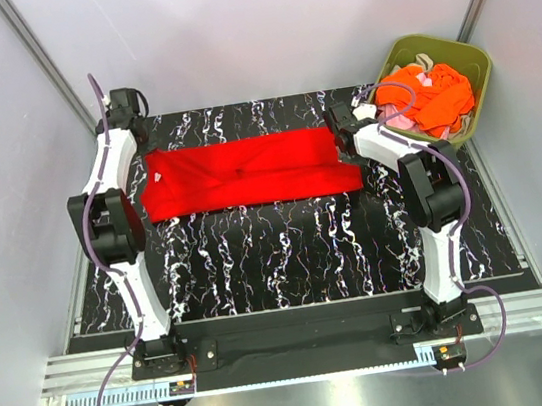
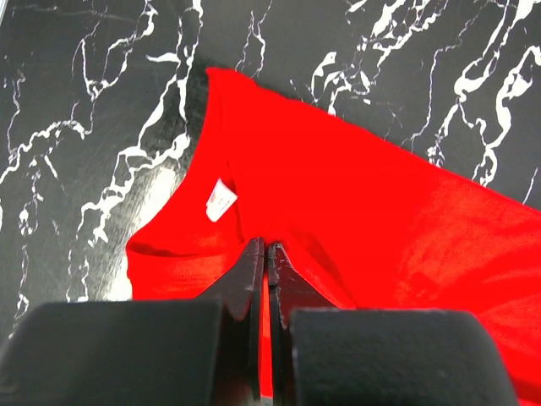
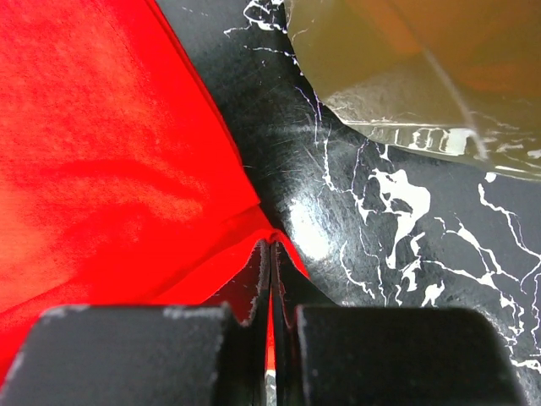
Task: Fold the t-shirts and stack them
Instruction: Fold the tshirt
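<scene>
A bright red t-shirt [image 1: 246,171] lies folded lengthwise into a long band across the back of the black marbled table. My left gripper [image 1: 139,153] is shut above the shirt's left end near the collar, holding nothing; in the left wrist view its jaws [image 2: 267,250] are over red cloth [image 2: 380,220] beside the white neck label [image 2: 219,200]. My right gripper [image 1: 343,137] is shut on the shirt's right end; in the right wrist view [image 3: 270,245] it pinches a corner of the red cloth [image 3: 101,169]. Orange, pink and beige shirts [image 1: 433,94] lie heaped in the bin.
An olive-green plastic bin [image 1: 468,59] stands at the back right corner; its wall shows in the right wrist view [image 3: 406,76], close to the right gripper. Black marbled table surface [image 1: 288,251] extends in front of the shirt. Grey walls enclose the table.
</scene>
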`<control>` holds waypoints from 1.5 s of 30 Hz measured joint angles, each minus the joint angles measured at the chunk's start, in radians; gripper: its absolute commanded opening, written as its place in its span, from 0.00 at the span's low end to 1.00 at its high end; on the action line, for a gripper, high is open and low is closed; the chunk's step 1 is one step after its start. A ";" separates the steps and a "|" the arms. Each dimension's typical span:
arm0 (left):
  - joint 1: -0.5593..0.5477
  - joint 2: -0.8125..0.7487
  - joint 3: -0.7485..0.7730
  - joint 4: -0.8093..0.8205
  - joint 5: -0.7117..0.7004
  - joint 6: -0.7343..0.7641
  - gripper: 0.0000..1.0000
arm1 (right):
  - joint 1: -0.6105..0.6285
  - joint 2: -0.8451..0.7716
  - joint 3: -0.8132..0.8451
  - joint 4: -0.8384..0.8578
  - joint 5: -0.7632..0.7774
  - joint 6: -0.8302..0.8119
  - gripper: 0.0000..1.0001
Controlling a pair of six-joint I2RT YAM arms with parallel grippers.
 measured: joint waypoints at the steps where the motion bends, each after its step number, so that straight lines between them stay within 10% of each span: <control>1: 0.000 0.007 0.007 0.000 0.000 0.002 0.00 | 0.000 0.005 0.002 0.000 0.000 -0.003 0.00; 11: 0.000 0.069 0.034 0.002 0.001 0.007 0.00 | 0.000 0.035 0.035 0.004 0.010 -0.023 0.01; 21: 0.000 0.083 0.034 0.000 0.005 0.011 0.00 | -0.002 0.039 0.051 0.005 0.004 -0.041 0.24; 38: 0.000 0.111 0.103 0.008 0.084 0.012 0.00 | 0.016 -0.029 0.036 0.023 -0.241 -0.027 0.17; 45: 0.000 0.121 0.116 0.008 0.090 0.028 0.00 | 0.017 0.018 0.037 0.029 -0.250 -0.027 0.29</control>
